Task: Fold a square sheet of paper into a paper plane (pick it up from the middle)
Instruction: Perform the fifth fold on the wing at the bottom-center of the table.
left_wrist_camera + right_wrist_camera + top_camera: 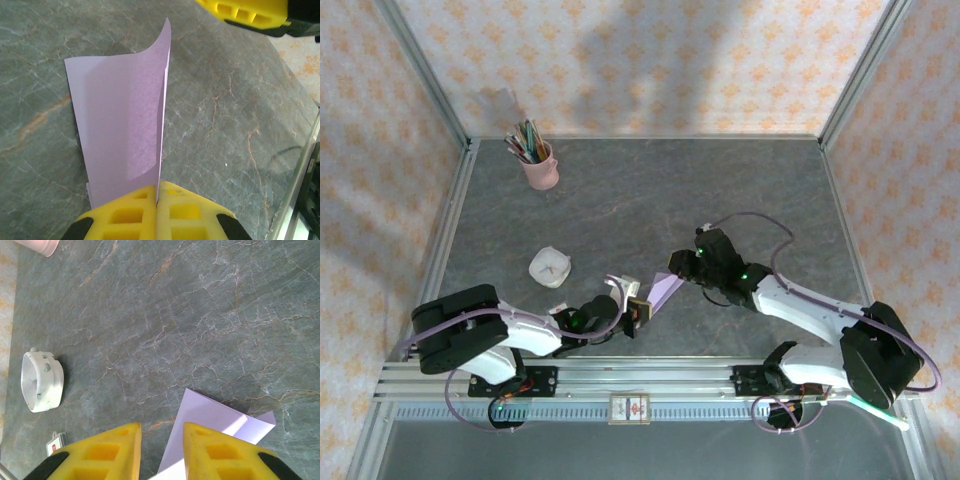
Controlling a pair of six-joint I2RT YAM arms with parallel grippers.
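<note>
Now the left tool (157, 197) is clenching the near edge of the folded lavender sheet of paper (125, 125), its yellow jaws pressing together. The sheet is stretching away from it over the grey counter (240, 125), one far corner curling upward. The right tool (161, 440) is hanging released, jaws apart, just above the sheet's other end.

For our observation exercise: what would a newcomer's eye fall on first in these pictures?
The lavender paper stands out at the centre front, folded and pinched between the shut yellow fingers of the left gripper. The right gripper hovers open just above its other end. A pink cup of pens stands at the back left.
</note>
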